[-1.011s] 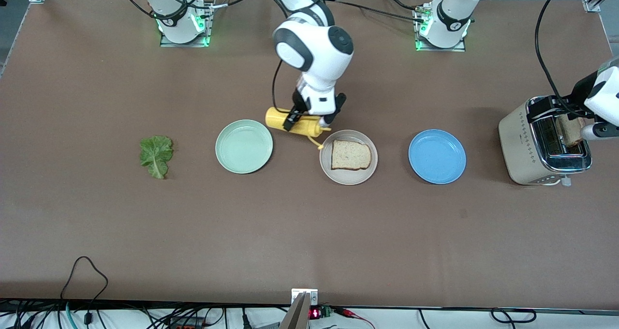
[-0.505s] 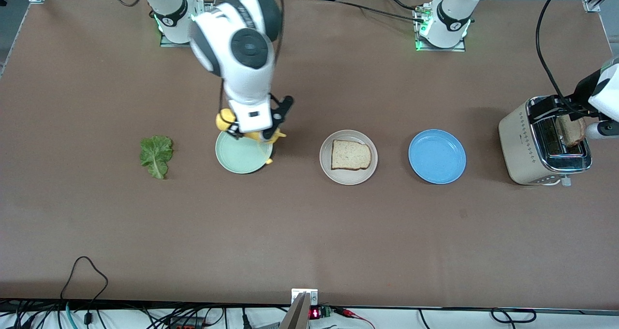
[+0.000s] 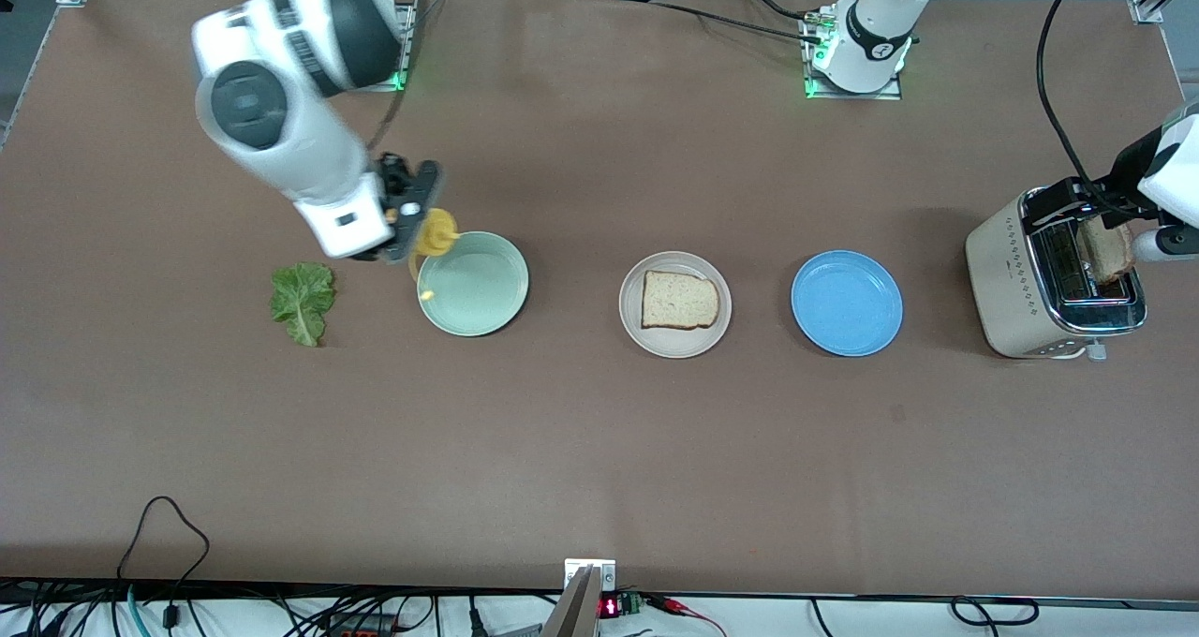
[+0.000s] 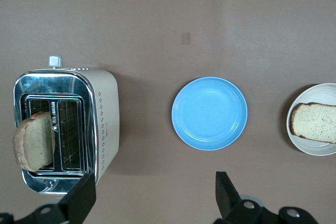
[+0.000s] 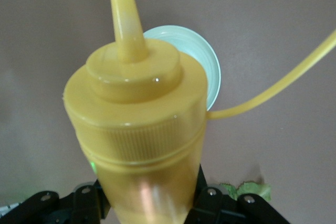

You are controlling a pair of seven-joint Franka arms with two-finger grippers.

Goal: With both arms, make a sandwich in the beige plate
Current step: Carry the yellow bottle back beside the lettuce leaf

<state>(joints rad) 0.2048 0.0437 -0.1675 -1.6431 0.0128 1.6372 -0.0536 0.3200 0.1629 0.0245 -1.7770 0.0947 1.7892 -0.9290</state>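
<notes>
The beige plate point(image 3: 629, 323) lies mid-table with one bread slice point(image 3: 680, 300) on it; both also show in the left wrist view, plate point(image 4: 296, 142) and slice point(image 4: 315, 123). A second slice point(image 3: 1105, 253) stands in a slot of the toaster point(image 3: 1012, 281). The lettuce leaf point(image 3: 303, 302) lies flat toward the right arm's end. My right gripper point(image 3: 407, 220) is shut on a yellow squeeze bottle point(image 5: 136, 129), in the air over the mint-green plate's edge. My left gripper point(image 4: 153, 190) is open and holds nothing, high over the toaster.
A mint-green plate point(image 3: 473, 284) sits between the lettuce and the beige plate. A blue plate point(image 3: 846, 302) lies between the beige plate and the toaster. Black cables run above the toaster to the left arm.
My right arm has swung the yellow bottle from beside the beige plate toward the right arm's end, now over the mint-green plate's edge. The left arm has barely moved.
</notes>
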